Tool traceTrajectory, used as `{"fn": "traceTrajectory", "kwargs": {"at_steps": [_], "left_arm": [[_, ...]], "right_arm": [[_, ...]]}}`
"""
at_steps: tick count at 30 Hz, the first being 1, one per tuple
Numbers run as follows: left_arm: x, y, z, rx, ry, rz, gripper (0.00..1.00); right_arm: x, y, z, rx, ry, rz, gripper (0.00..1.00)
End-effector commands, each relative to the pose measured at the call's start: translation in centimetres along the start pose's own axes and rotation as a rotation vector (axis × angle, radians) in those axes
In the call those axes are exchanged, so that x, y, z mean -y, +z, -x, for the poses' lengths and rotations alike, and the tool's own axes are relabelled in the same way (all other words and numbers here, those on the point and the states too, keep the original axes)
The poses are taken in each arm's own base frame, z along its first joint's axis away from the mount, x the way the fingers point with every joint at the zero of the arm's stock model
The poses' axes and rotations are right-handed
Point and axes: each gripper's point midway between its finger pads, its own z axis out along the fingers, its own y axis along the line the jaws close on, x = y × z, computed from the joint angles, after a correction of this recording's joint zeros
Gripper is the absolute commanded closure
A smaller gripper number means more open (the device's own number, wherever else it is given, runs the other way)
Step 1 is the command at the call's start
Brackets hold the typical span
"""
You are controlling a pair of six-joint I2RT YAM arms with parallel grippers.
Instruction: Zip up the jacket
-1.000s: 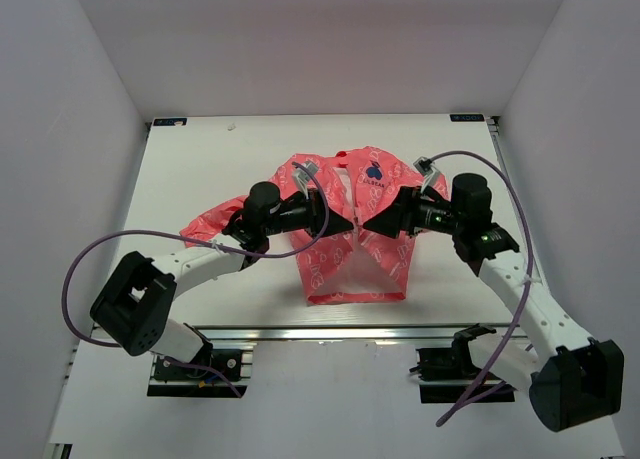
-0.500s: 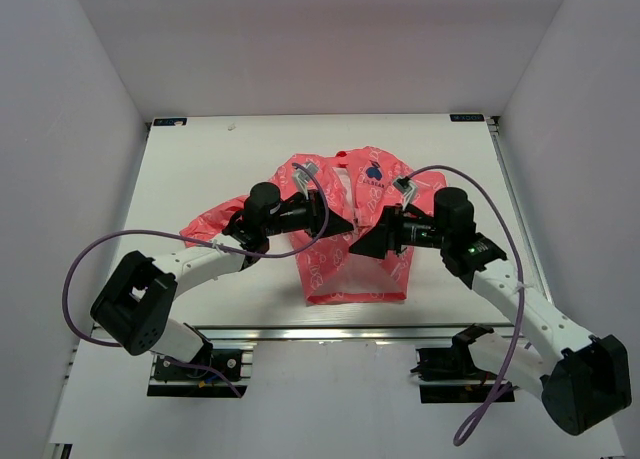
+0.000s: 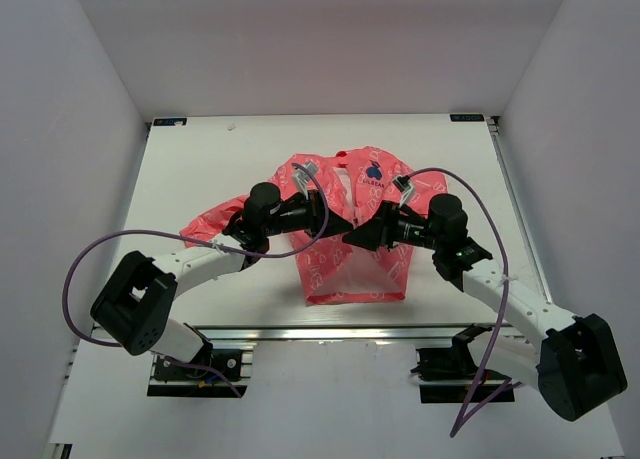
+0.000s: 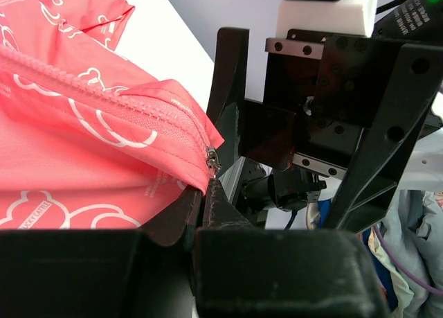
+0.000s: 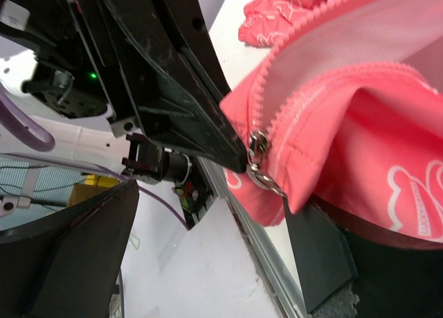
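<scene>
Overhead first. Two arms, two grippers, one jacket [image 3: 345,279], mid-table [image 3: 200,159] with its front held up, collar far, hem near, front open by the collar. Reaching in from the near left: left arm, elbow low, left gripper [image 3: 347,223] pointing right at the jacket's centre line. Mirrored from the near right: right arm, forearm angled inward, right gripper [image 3: 350,238] pointing left, its tip almost meeting the other. Middle of the front opening hidden under both black heads; no telling from up here how the fingers stand. One dark blue emblem [image 3: 373,172] on the chest, beyond the grippers. One sleeve trailing out left beneath the left arm; the opposite side partly covered by the right wrist.

Next, left wrist. Fingers [image 4: 228,214] pressed together on the lower edge of a front panel, just under one small metal piece [image 4: 213,160]; cut off by the bottom of the frame. One row of teeth [image 4: 104,96] running up-left along the fold. Close opposite, the right gripper, jaws spread wide. Blurred beyond that.

Lastly, right wrist. Jaws fully apart, one finger [image 5: 69,262] low left, the other low right, holding nothing. Between them, a jacket corner with one slider [image 5: 259,152] and curving teeth. Just beside the slider, a black left finger [image 5: 180,103] at the fabric edge. Unclear whether the low-right finger touches the cloth.
</scene>
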Motion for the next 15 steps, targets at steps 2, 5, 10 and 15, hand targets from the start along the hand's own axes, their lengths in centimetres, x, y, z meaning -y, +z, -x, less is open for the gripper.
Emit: {"fn": "traceTrajectory", "kwargs": {"at_steps": [2, 5, 10, 15], "left_arm": [[1.0, 0.0, 0.0, -0.003, 0.006, -0.037, 1.00], [0.7, 0.0, 0.0, 0.004, 0.004, -0.026, 1.00], [0.6, 0.1, 0.0, 0.005, 0.000, -0.025, 1.00], [0.9, 0.1, 0.2, 0.010, 0.008, -0.032, 1.00]], "right_arm": [[-1.3, 0.4, 2.3, 0.091, -0.058, 0.040, 0.11], [-1.6, 0.4, 2.2, 0.091, -0.055, 0.060, 0.13], [-2.0, 0.2, 2.1, 0.082, -0.058, 0.064, 0.25], [-0.8, 0.1, 1.3, 0.051, -0.050, 0.017, 0.37]]}}
